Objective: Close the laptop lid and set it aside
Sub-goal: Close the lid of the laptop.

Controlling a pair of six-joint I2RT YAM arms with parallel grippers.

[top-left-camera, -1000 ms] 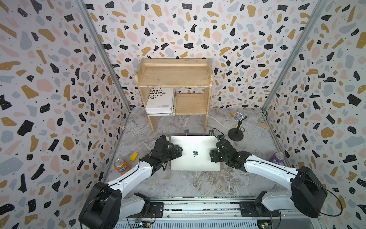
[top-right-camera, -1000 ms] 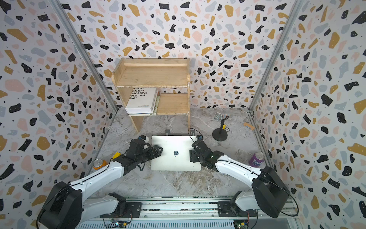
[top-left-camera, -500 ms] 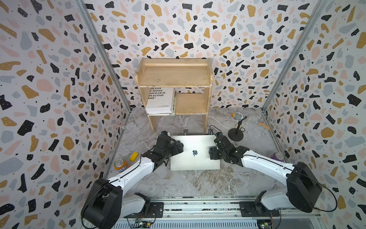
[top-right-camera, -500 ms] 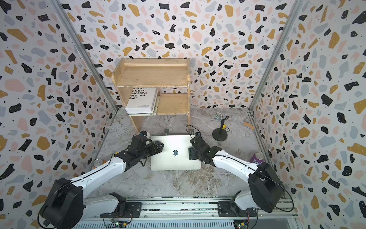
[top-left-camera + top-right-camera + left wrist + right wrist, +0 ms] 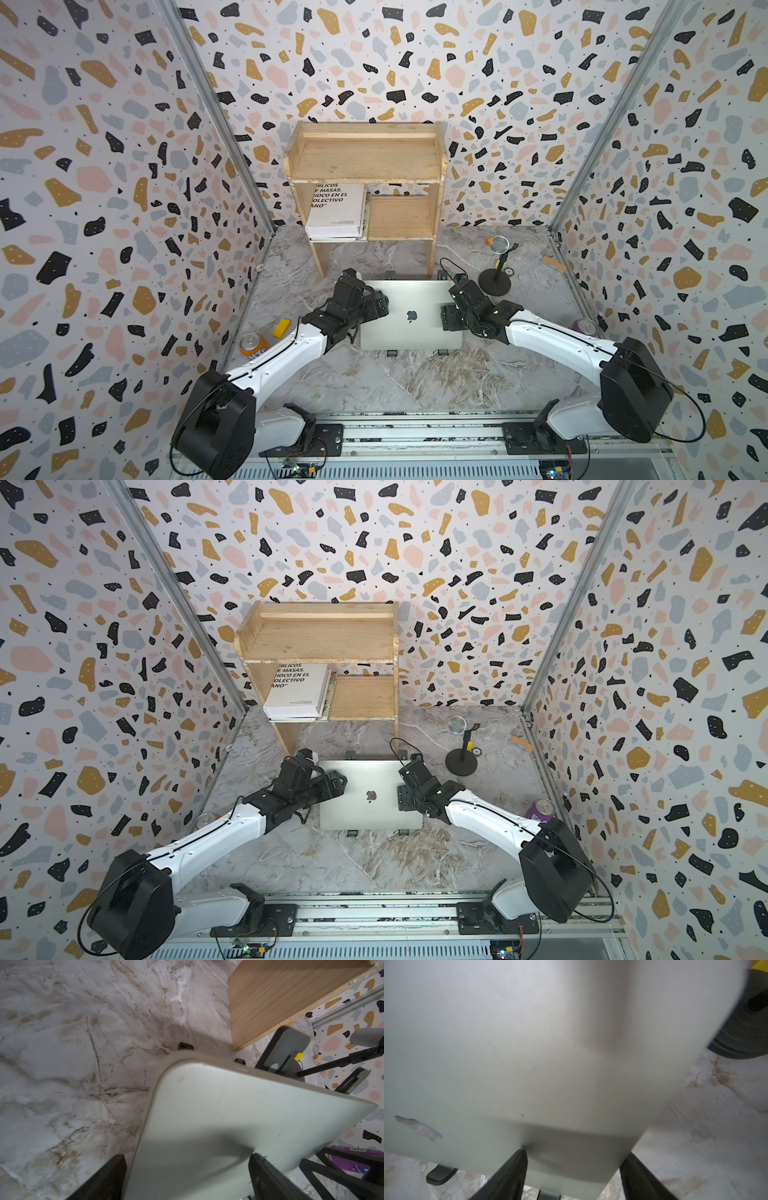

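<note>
The silver laptop (image 5: 411, 332) lies closed on a black folding stand, whose feet (image 5: 392, 353) show at its front edge. The laptop lid (image 5: 370, 779) faces up with the apple logo in the middle. My left gripper (image 5: 376, 305) (image 5: 336, 781) is open at the laptop's left edge. In the left wrist view (image 5: 187, 1159) one finger is over the lid and the other is beside the edge, over the table. My right gripper (image 5: 446, 320) (image 5: 403, 800) is open at the right edge, and in the right wrist view (image 5: 575, 1155) its fingers straddle the lid's edge.
A wooden shelf (image 5: 365, 162) with a white book (image 5: 334, 208) stands behind the laptop. A microphone on a round base (image 5: 496, 266) is at the back right. An orange can (image 5: 251, 343) and a yellow block (image 5: 281, 327) sit at the left, a purple can (image 5: 584, 326) at the right.
Both grippers have slid farther back along the laptop's sides, the left one more. The laptop's front edge now sits slightly farther back.
</note>
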